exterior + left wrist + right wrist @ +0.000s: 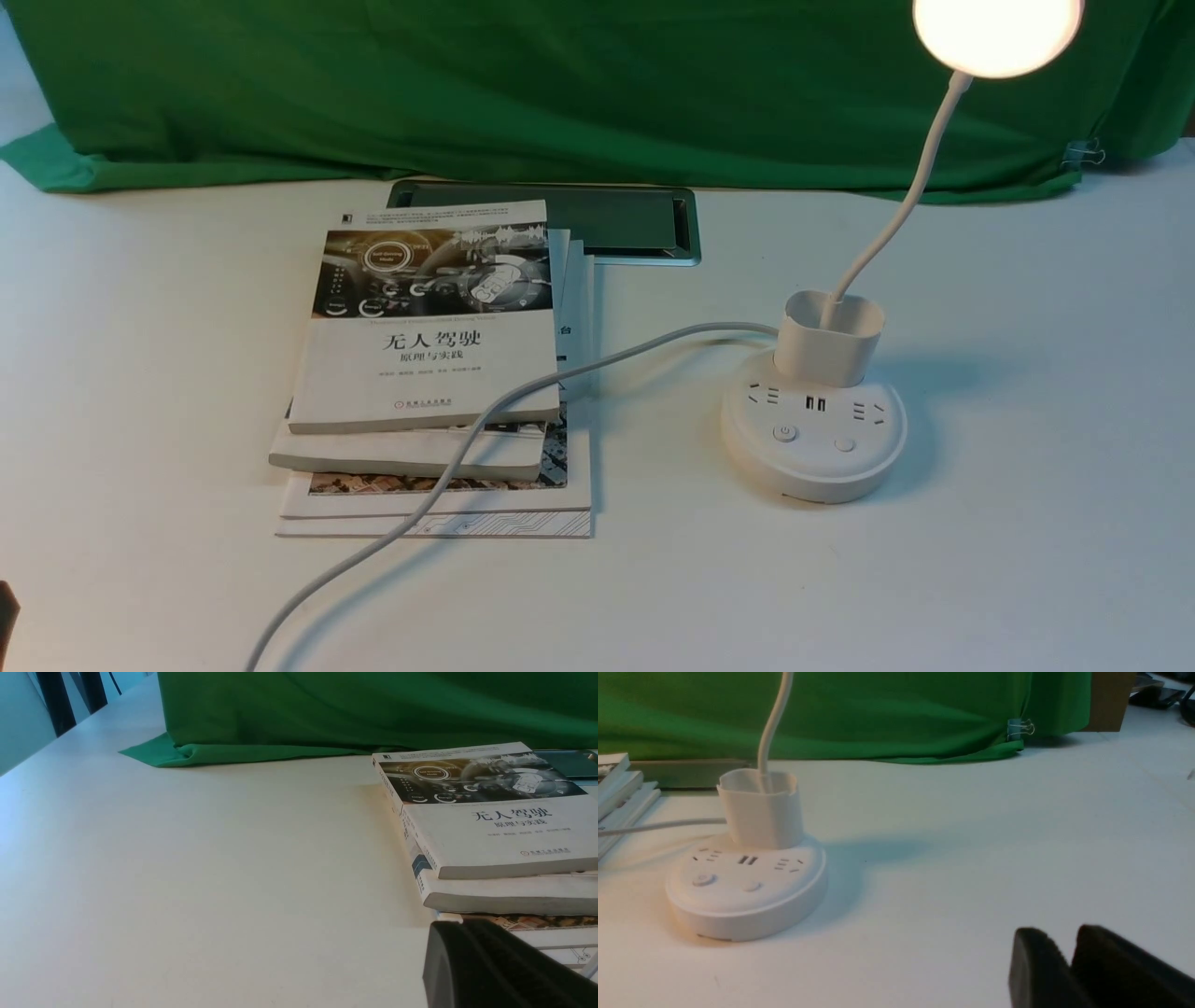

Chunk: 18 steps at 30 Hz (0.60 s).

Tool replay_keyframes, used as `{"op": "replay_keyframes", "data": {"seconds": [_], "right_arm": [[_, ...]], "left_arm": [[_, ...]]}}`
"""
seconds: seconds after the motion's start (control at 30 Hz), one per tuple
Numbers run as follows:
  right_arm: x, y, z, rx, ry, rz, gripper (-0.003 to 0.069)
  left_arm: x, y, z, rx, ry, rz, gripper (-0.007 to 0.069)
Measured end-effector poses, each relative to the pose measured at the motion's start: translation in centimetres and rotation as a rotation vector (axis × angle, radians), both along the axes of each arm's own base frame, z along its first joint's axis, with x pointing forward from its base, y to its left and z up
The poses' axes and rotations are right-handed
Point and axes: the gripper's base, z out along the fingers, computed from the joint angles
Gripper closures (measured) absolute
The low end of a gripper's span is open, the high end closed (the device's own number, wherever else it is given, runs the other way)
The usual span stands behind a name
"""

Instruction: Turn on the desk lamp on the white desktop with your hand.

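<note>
The desk lamp stands on the white desktop [1027,560] at the right. Its round head [997,33] glows warm white above the bent neck [910,196], cup [829,338] and puck base [812,467]. Two buttons [784,433] [845,444] sit on the base's front. The right wrist view shows the base [747,905] and its buttons [703,879]. My right gripper [1062,933] is part open and empty, low over the desktop, well apart from the base. My left gripper [460,926] is shut and empty beside the books. Only a dark sliver of it [6,616] shows in the front view.
A stack of books [429,364] lies left of the lamp, with the white cord [523,392] running across it to the front edge. A grey inset panel [635,224] lies behind the books. Green cloth [560,84] hangs along the back, with a binder clip [1083,154].
</note>
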Motion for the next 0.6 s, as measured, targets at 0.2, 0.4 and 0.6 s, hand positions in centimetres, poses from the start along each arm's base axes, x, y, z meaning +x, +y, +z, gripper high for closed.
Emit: {"op": "replay_keyframes", "data": {"seconds": [0.2,0.4,0.6], "right_arm": [[0.00,0.00,-0.01,0.000,0.001,0.000,0.0466],[0.00,0.00,-0.01,0.000,0.001,0.000,0.0449],[0.00,0.00,-0.01,0.000,0.001,0.000,0.0443]], "left_arm": [[0.00,0.00,0.00,0.000,0.000,0.000,0.0603],[0.00,0.00,0.00,0.000,0.000,0.000,0.0603],[0.00,0.00,0.00,0.000,0.000,0.000,0.0603]]}}
